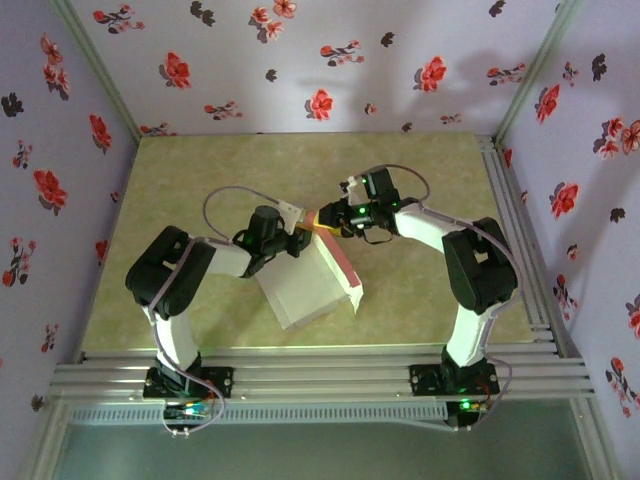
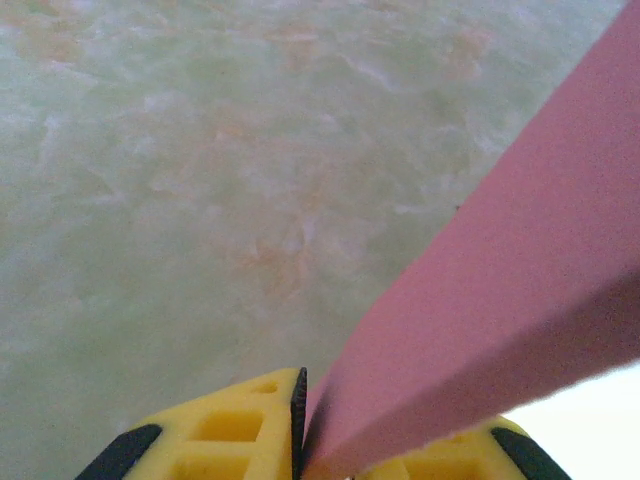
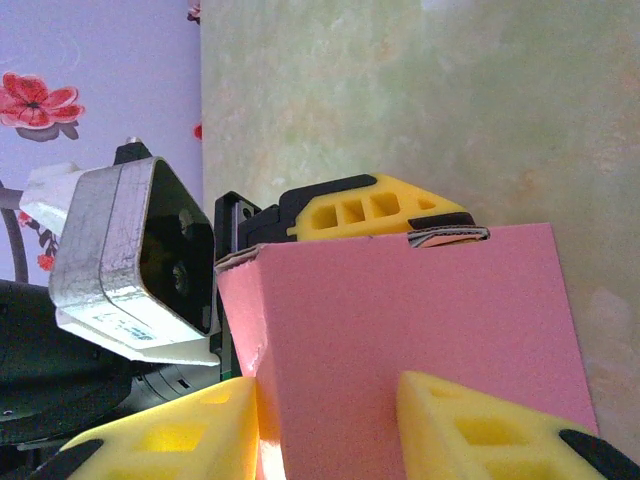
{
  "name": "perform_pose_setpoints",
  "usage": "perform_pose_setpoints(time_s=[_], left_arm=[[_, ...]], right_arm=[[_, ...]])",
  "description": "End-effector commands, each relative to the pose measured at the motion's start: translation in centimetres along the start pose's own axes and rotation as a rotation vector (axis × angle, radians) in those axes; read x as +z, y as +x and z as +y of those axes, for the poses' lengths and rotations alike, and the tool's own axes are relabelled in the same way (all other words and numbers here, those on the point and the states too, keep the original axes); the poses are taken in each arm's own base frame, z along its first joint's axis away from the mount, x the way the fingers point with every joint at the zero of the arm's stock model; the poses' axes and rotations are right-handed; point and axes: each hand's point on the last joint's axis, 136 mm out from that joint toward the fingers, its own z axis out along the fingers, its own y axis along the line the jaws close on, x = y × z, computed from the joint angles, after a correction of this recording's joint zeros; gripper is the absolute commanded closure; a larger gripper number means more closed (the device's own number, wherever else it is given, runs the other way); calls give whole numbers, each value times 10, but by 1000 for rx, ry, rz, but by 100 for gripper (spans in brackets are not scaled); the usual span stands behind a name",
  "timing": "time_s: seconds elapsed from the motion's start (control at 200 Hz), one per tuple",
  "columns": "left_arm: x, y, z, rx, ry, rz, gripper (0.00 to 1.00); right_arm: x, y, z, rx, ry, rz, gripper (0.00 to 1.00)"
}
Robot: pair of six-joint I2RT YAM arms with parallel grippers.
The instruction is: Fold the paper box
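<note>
The paper box (image 1: 305, 285) lies mid-desk (image 1: 200, 180) between the two arms, grey-white face up, with a salmon-pink strip along its right edge. Flowered walls (image 1: 300, 60) close the desk in. The left wrist view shows the left fingers (image 2: 262, 425) partly open around a pink panel. The right wrist view shows that panel's notched top edge and the right fingers (image 3: 450, 425) standing partly open before the pink face. Whether they touch it I cannot tell.

Pink-white paper box (image 1: 305, 288), floral walls (image 1: 300, 60)
</note>
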Motion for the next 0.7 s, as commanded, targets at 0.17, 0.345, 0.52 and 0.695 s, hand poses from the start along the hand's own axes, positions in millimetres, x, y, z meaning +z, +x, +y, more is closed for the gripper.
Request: perform_pose_setpoints(time_s=[0.17, 0.345, 0.52, 0.695], left_arm=[[-8, -25, 8, -77, -43, -133, 77], [-18, -30, 6, -66, -44, -143, 69], [-31, -27, 4, -62, -33, -121, 66], [-44, -18, -1, -70, -14, -89, 67]], right_arm=[[6, 15, -7, 84, 9, 38, 60], [6, 16, -12, 76, 37, 40, 60], [5, 17, -17, 71, 64, 44, 60], [5, 16, -18, 65, 74, 44, 60]])
